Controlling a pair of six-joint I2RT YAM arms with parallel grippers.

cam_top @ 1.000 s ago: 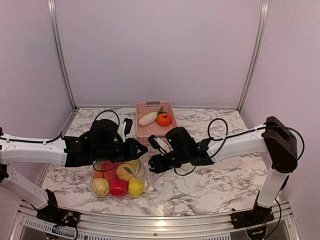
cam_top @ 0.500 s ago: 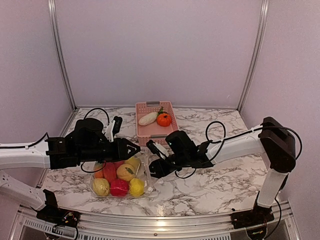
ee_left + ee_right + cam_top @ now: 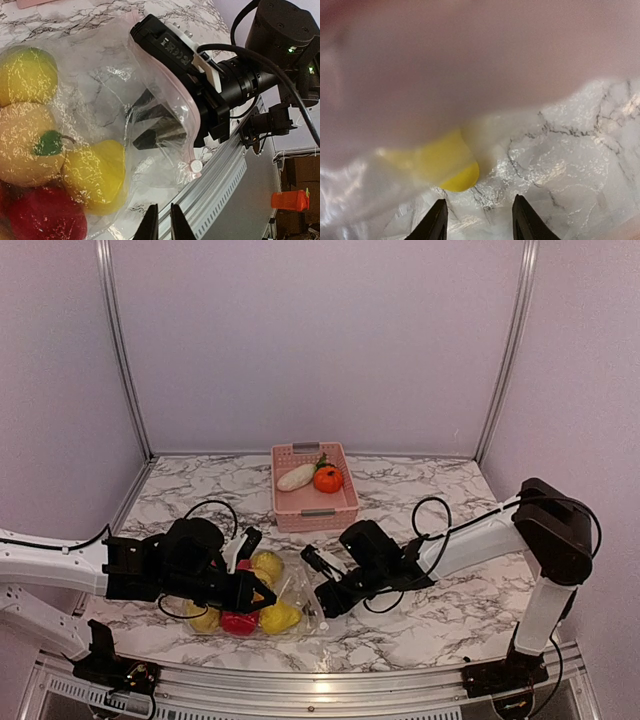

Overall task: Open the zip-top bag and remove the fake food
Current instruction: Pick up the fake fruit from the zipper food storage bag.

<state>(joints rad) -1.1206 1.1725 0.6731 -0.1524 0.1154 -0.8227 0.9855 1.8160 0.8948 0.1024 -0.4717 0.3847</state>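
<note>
Bag (image 3: 100, 75): lying on worktop (image 3: 430, 500), front-left, food (image 3: 30, 145) inside. Right gripper (image 3: 479, 200) spread inside its mouth; left gripper (image 3: 162, 212) clenched on nothing, just outside. I would pin the bag with left, then draw food out singly.

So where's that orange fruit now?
Top view: the orange fruit sits in the pink basket at the far middle of the table, beside the white radish.

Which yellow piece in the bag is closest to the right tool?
The plain yellow piece beside the red one, just ahead of the right tool; the yellow one with a green leaf and the third lie farther off.
</note>
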